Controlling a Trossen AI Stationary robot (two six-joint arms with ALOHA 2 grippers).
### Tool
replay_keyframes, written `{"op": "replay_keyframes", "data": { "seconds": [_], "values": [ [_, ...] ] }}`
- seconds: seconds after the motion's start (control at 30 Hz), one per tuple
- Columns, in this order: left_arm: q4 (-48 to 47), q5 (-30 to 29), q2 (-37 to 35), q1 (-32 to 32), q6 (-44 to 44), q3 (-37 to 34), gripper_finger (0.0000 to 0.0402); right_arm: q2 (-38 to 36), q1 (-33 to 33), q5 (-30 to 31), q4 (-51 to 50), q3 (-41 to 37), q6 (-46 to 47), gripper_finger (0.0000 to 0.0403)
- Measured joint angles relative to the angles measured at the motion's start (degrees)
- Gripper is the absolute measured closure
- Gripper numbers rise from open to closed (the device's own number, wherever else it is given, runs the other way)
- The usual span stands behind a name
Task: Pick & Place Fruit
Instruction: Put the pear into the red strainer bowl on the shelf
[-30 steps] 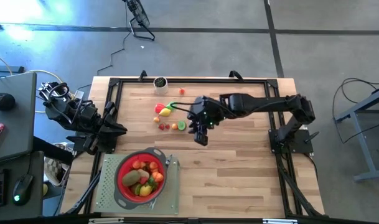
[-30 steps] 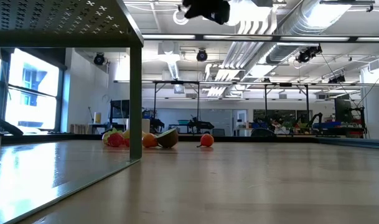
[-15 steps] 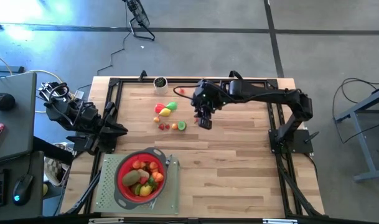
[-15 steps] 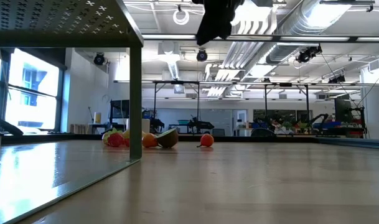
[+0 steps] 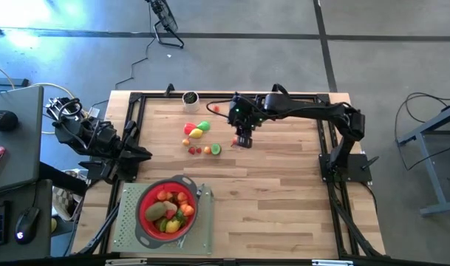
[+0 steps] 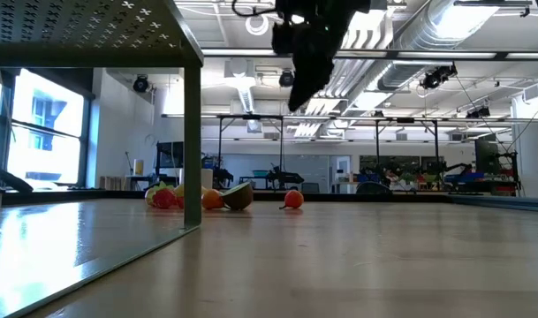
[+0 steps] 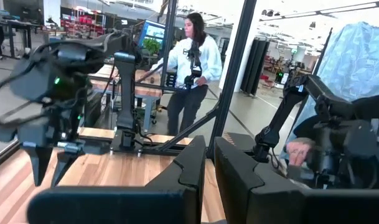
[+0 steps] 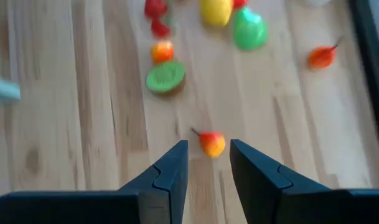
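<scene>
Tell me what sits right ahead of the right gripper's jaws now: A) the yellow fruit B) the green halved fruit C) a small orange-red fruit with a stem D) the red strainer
C: in the right wrist view the small orange-red fruit lies on the table just ahead of the right gripper, in line with the gap between its open jaws.

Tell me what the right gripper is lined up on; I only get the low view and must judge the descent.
Observer: In the right wrist view the right gripper is open and empty, with a small red-orange fruit lying on the table between its fingers.
Operator: Any other fruit close to it?
Observer: A green-faced fruit half lies apart from it, nearer the main cluster.
Operator: Where is the left arm?
Observer: The high view shows the left gripper shut at the table's left edge, well clear of the loose fruit.
</scene>
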Motion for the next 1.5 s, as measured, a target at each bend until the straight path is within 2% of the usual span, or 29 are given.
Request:
{"op": "replay_keyframes", "data": {
  "seconds": [0.2, 0.5, 0.63, 0.97, 1.27, 1.5],
  "values": [
    [-0.01, -1.89, 0.00, -0.01, 0.00, 0.00, 0.0371, 0.76, -0.62, -2.00, 0.80, -3.66, -5.57, 0.0278],
    [-0.11, -3.19, -0.02, 0.01, 0.00, 0.00, 0.0371, 5.01, 0.74, -2.49, 5.30, -4.89, -7.14, 0.0152],
    [-0.22, -3.17, -0.01, 0.01, 0.00, 0.00, 0.0371, 8.32, 0.55, -5.04, 5.44, -4.89, -7.20, 0.0124],
    [-1.30, -3.15, -0.02, 0.00, -0.02, 0.00, 0.0371, 14.03, -0.63, -1.51, 7.80, -4.89, -9.83, 0.0128],
    [-1.57, -3.15, 0.00, 0.01, -0.04, 0.00, 0.0371, 14.24, -3.62, -3.53, 7.79, -4.88, -9.91, 0.0127],
    [-1.77, -3.18, -0.01, 0.00, -0.05, 0.00, 0.0371, 17.17, -3.91, -4.34, 9.02, -4.84, -10.32, 0.0136]
  ]
}}
